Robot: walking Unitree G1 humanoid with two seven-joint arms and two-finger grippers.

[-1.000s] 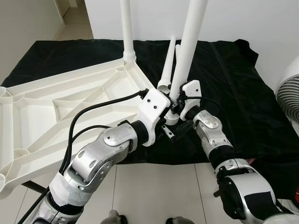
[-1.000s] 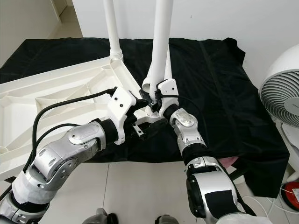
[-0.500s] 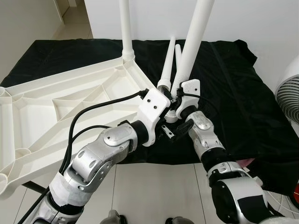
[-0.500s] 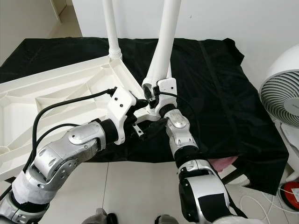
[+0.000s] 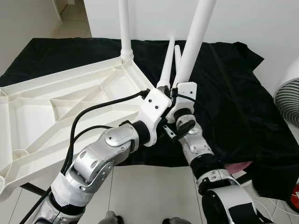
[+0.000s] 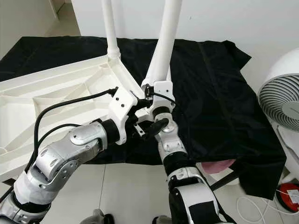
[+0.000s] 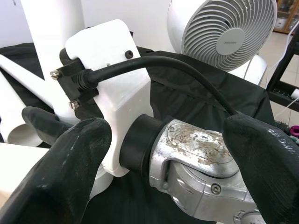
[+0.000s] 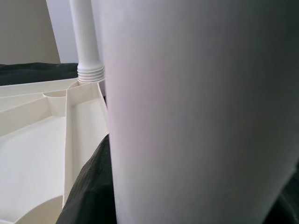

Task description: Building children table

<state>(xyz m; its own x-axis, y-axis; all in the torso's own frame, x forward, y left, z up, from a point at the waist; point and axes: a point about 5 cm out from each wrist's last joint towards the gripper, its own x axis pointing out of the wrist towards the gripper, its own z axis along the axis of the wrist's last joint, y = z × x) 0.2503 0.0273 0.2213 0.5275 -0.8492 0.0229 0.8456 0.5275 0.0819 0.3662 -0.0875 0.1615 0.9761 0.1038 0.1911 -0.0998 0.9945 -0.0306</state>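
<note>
The jaws of the right gripper [image 5: 177, 122] are closed around the lower end of a long white plastic table leg [image 5: 192, 44], which rises steeply up and away from the robot, its long axis tilted a little to the robot's right. The jaws of the left gripper [image 7: 163, 154] stand apart, one black finger [image 7: 60, 177] on either side of the right wrist, holding nothing. The white ribbed plastic tabletop [image 5: 56, 107] lies underside up, to the robot's left of both grippers, partly over the black cloth [image 5: 224, 93]. One white leg [image 5: 124, 28] already stands upright in the far corner socket. A spare white leg [image 5: 166, 63] lies on the cloth beside the held one. The right arm is judged the working arm; the held leg's lower end is being screwed into the near right corner socket. A white fan [image 6: 280, 100] stands at the right.
</note>
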